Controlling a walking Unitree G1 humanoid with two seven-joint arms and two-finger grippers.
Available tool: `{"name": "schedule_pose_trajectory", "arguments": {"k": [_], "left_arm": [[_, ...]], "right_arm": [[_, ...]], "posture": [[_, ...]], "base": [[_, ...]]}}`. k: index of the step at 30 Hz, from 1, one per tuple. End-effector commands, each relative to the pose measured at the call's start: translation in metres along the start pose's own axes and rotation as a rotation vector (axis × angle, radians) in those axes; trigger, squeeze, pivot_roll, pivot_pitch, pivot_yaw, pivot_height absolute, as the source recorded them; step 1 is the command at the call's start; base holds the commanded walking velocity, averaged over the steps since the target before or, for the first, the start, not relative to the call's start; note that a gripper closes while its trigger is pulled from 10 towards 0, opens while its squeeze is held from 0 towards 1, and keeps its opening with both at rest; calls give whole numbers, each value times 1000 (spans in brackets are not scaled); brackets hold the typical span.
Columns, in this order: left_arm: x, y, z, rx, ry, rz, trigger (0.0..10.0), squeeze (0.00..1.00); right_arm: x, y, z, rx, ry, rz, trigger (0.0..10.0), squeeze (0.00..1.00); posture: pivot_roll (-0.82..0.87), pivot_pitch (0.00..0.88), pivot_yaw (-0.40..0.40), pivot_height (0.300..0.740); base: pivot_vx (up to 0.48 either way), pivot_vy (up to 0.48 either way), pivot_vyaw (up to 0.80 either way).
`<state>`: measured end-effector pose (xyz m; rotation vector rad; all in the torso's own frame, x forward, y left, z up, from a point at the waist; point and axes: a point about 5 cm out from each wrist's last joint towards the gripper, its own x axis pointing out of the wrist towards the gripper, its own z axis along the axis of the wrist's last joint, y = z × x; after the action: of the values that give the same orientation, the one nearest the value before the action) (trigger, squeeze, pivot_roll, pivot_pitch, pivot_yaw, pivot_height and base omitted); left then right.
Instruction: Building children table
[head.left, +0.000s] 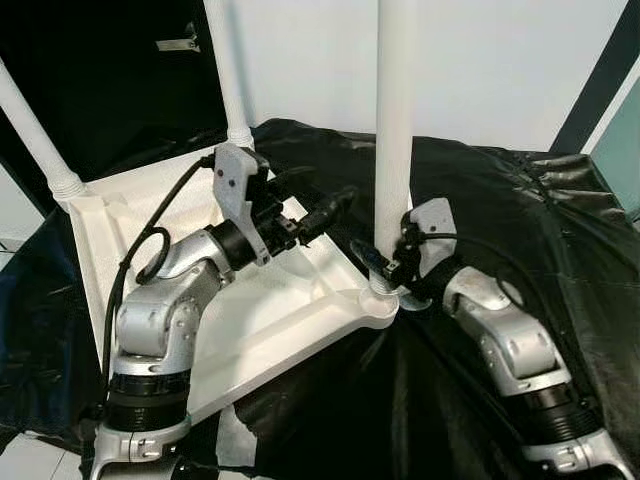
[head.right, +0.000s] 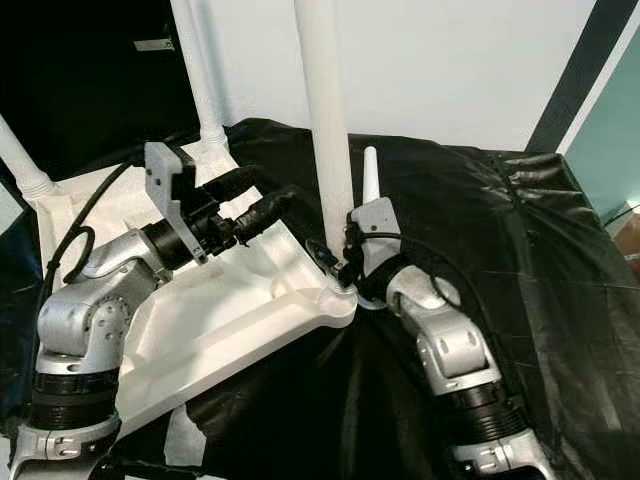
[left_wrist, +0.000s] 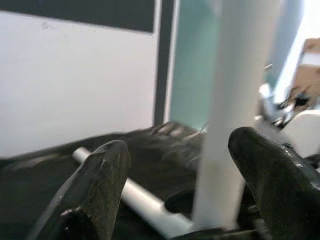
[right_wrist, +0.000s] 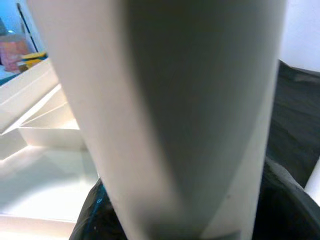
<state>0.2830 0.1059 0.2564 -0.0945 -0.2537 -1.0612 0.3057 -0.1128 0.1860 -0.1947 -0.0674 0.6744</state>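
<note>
Upturned white tabletop (head.left: 270, 320) on black sheet (head.left: 500, 200). Right gripper (head.left: 385, 262) clamped on upright table leg (head.left: 394, 130) at its near corner; left gripper (head.left: 335, 205) alongside, fingers apart.

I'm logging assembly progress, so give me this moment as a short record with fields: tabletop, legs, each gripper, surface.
tabletop: white tabletop lying upside down on the black cloth
legs: three upright in corners; near leg standing in its corner socket; spare leg lying on the cloth
left gripper: open, hovering over the tabletop, pointing at the near leg
right gripper: shut on the near leg, low by the socket
</note>
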Motion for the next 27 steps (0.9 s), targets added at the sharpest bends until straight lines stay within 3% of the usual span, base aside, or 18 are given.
{"name": "schedule_pose_trajectory", "arguments": {"k": [1,4,11,24,25,26,27], "left_arm": [[-2,-15,7,12,-25,-235,10000,0],[-1,-16,7,5,-26,-254,10000,0],[11,-24,11,-14,-63,-346,10000,0],[20,-18,33,-19,-132,-405,10000,0],[20,-17,36,-17,-137,-413,9294,0],[19,-17,37,-15,-140,-419,9294,0],[18,-16,38,-6,-131,-424,6353,0]], "right_arm": [[1,-2,3,-12,-7,24,10000,0],[2,-1,4,-17,-7,54,10000,0],[8,11,14,-56,-16,285,10000,0],[8,14,20,-97,-2,529,10000,0],[7,14,19,-100,5,550,10000,0],[6,14,19,-100,9,563,10000,0],[5,14,18,-108,17,576,10000,0]], "posture": [[-19,0,-13,740],[-20,0,-13,740],[-22,0,-15,740],[-13,0,-32,740],[-11,0,-34,740],[-11,0,-34,740],[-10,0,-34,740]], "base": [[0,0,0],[0,0,0],[0,0,0],[0,0,0],[0,0,0],[0,0,0],[0,0,0]]}}
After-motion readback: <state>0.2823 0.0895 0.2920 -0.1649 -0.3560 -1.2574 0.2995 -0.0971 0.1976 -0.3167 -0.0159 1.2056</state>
